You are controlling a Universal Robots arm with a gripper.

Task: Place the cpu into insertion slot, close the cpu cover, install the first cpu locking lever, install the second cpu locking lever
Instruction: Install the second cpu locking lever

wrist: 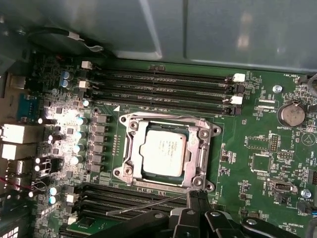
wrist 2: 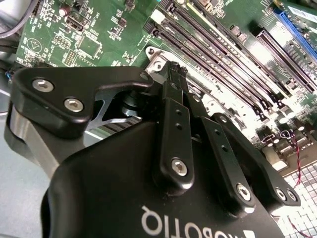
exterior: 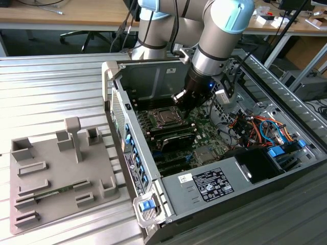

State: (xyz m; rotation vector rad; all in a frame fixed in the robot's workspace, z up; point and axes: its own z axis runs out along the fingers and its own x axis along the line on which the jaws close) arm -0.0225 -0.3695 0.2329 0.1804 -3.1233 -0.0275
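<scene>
Gripper fingers sit pressed together at the socket's edge, beside a thin locking lever. The cpu lies in the insertion slot under the closed cpu cover; press the lever steadily, without slipping.

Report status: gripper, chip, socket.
Black gripper at socket edge, empty. Silvery square cpu seated in metal-rimmed insertion slot. Thin wire lever lies beside the fingertips.
</scene>
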